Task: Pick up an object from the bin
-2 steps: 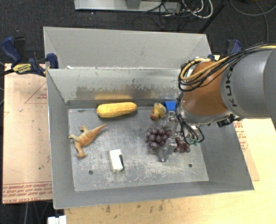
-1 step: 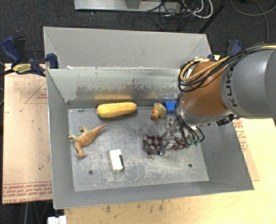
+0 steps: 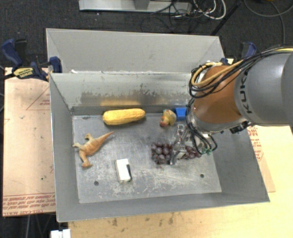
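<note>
Lying right of the middle of the grey bin's (image 3: 136, 86) floor, a dark purple grape bunch (image 3: 160, 153) has the gripper (image 3: 182, 148) down over its middle.
The gripper is seen low over the floor, right at the bunch; whether it is spread or pressed together cannot be told. A yellow-red toy fruit (image 3: 168, 117) and a blue block (image 3: 180, 112) are seen behind, a yellow corn cob (image 3: 124, 116) farther left, a white block (image 3: 122, 169) and a tan dinosaur (image 3: 90, 147) well apart.

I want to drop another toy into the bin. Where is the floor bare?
The bin floor is bare along the front edge beside the white block, and mid-bin between corn cob, dinosaur and grapes. It is crowded where the gripper hangs by the grapes.
</note>
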You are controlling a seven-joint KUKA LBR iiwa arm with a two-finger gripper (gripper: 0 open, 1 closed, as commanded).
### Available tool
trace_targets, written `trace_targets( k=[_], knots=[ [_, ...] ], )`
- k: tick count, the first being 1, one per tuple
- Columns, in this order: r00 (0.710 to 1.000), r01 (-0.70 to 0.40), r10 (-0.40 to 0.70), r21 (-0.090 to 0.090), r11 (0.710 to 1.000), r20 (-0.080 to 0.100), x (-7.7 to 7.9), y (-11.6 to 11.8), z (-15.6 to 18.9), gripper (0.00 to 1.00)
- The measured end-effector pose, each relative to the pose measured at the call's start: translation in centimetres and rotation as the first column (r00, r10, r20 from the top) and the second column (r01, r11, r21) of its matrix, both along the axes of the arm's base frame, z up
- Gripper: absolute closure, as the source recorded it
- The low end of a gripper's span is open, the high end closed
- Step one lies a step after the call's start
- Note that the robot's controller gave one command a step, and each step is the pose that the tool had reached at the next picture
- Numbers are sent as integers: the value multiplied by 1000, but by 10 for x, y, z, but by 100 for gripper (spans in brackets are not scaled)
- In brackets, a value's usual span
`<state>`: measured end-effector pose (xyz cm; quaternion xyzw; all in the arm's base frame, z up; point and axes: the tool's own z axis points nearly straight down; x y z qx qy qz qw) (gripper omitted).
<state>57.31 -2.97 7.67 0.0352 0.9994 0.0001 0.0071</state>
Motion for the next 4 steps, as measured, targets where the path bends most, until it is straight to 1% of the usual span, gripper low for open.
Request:
trace_targets(
  k=[1,2,4],
  knots=[
    [1000,-3,3,0,1000,-5,-1,0,3,100],
    [1000,-2,2,1,1000,-19,-4,0,20,100],
    [1000,-2,2,1,1000,-11,-2,0,57,100]
  ],
)
